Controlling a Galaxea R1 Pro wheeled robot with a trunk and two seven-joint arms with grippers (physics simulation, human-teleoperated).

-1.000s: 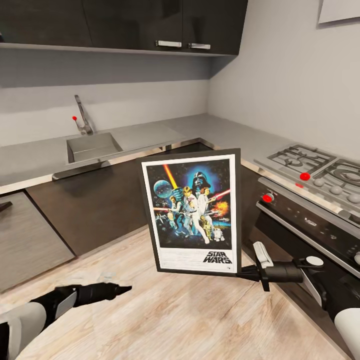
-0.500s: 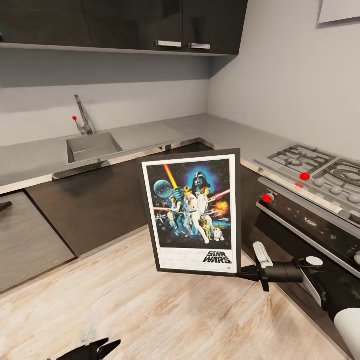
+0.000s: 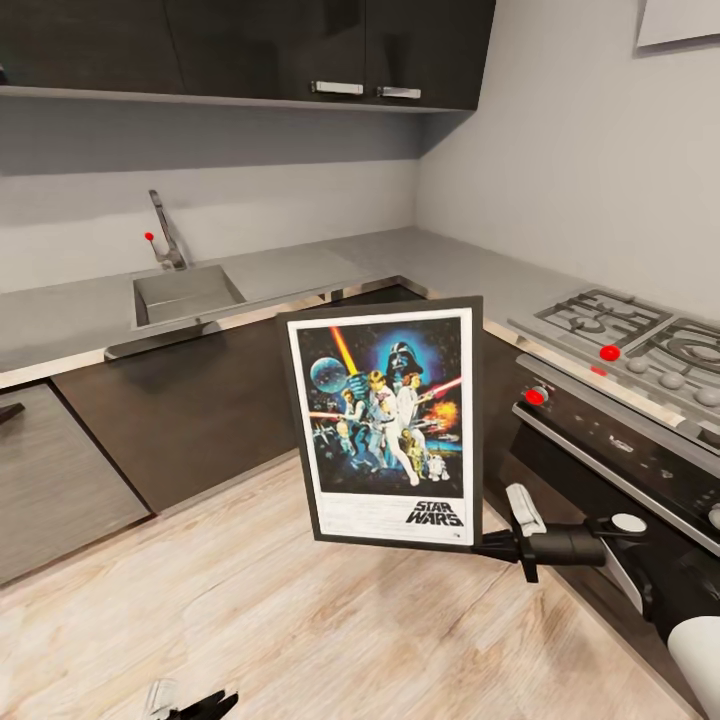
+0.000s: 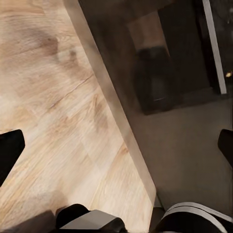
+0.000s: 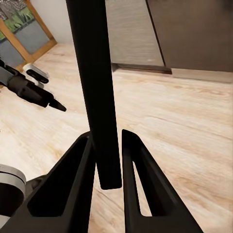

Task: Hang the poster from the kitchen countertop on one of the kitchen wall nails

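One poster [image 3: 383,423] stands upright in the air above the wooden floor [image 3: 300,620], in front of the dark cabinet fronts and well clear of the tabletop [image 3: 420,255]. Its frame is black with a white inner border, and the artwork shows figures, a crossed pair of light blades, a dark helmeted face and a small planet-like sphere. The words "STAR WARS" are printed in black at the lower right of the white border; a line of small print beside them is too fine to read.

The right claw [image 3: 492,545] pinches the poster at its lower right corner. In the right wrist view the poster's dark edge [image 5: 97,87] runs straight up between the two black fingers [image 5: 73,179], which press on it from both sides.

The left claw [image 3: 190,705] shows at the lower edge of the head view, low over the floor and well apart from the poster. In the left wrist view its two dark fingertips [image 4: 9,153] sit far apart at opposite edges, so it is spread with nothing between them.

The pale grey L-shaped tabletop carries one sink [image 3: 185,292] with one tap [image 3: 165,232] that has a small red marker. To the right is one gas hob [image 3: 640,345], with two red dots near its front and a row of knobs. Two silver handles [image 3: 360,90] show on the dark upper cabinets.
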